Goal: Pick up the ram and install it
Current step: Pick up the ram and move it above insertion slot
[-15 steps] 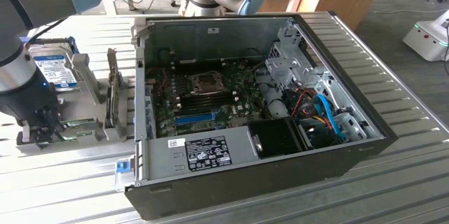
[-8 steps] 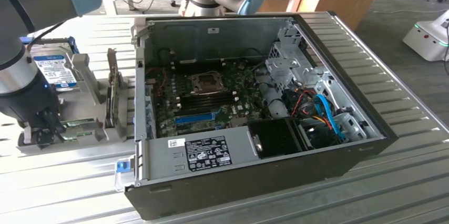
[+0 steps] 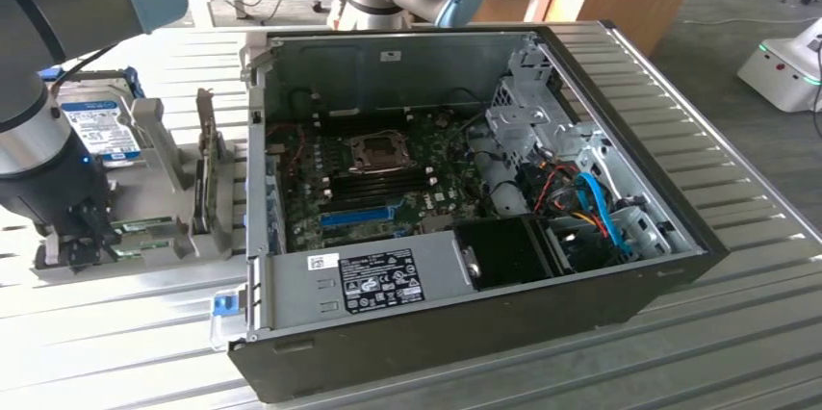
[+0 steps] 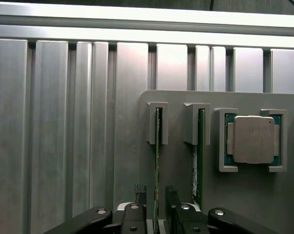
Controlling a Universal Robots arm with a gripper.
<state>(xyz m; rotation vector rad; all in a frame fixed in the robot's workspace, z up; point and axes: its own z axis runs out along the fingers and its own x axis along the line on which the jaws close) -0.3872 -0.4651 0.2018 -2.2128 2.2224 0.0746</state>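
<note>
The fingers (image 4: 140, 191) of the gripper (image 4: 156, 195) stand spread and unclenched, one on each side of the ram (image 4: 157, 146), which stands on edge, ungrasped, in a slot of the grey holder (image 4: 244, 195). The ram's long axis runs straight away from the fingers along the holder, its broad faces toward them; a second green stick (image 4: 198, 156) fills the holder's neighbouring slot, with a processor (image 4: 254, 139) in the pocket beyond. The holder lies on the ribbed table (image 4: 49, 136) beside the open computer case (image 3: 578, 309).

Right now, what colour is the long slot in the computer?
The slot is bright blue, clearest in the exterior view.
</note>
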